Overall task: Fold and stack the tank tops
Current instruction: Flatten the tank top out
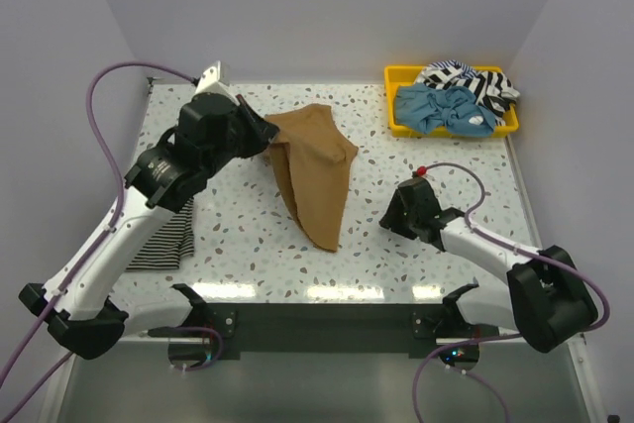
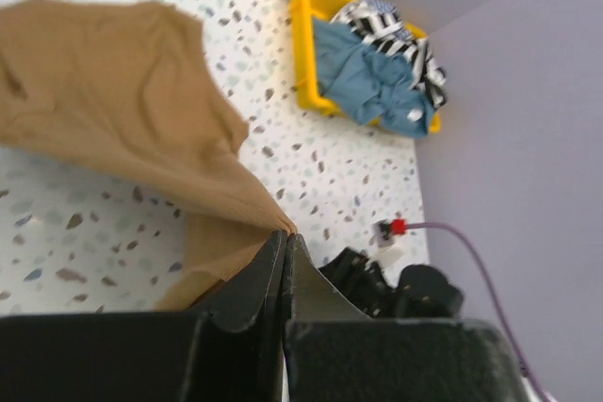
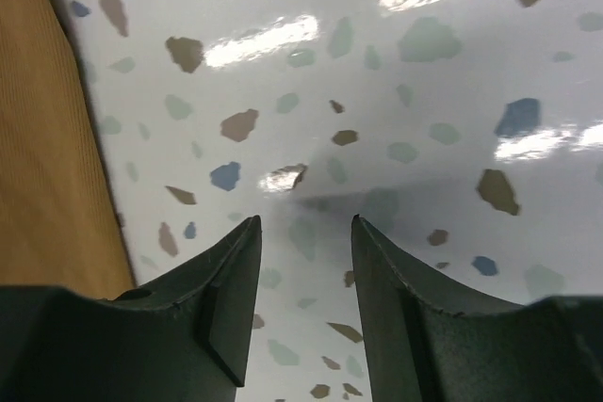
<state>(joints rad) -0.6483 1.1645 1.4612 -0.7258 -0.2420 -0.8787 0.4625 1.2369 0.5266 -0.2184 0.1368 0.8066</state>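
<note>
Speckled terrazzo worktop (image 1: 396, 245), glossy, is sitting between plain pale walls. Tan top (image 1: 315, 175) is lying mid-worktop with its long axis running far-to-near: wide end at the far side, narrow tip pointing at the near edge. Fine ribbed knit, soft folds. Left gripper (image 2: 285, 244) is pinching the top's far-left corner, jaws closed tight on the cloth, and is holding that corner raised off the surface. Right gripper (image 3: 303, 228) is hovering low over bare worktop just right of the tan top's edge, jaws partly apart, gripping nothing. Thin-striped top (image 1: 168, 240) is lying flat as a folded rectangle at near left, partly under the left arm. Yellow plastic tray (image 1: 392, 101) is sitting at the far-right corner, holding a crumpled blue top (image 1: 446, 111) and a bunched bold-striped top (image 1: 466, 76).
</note>
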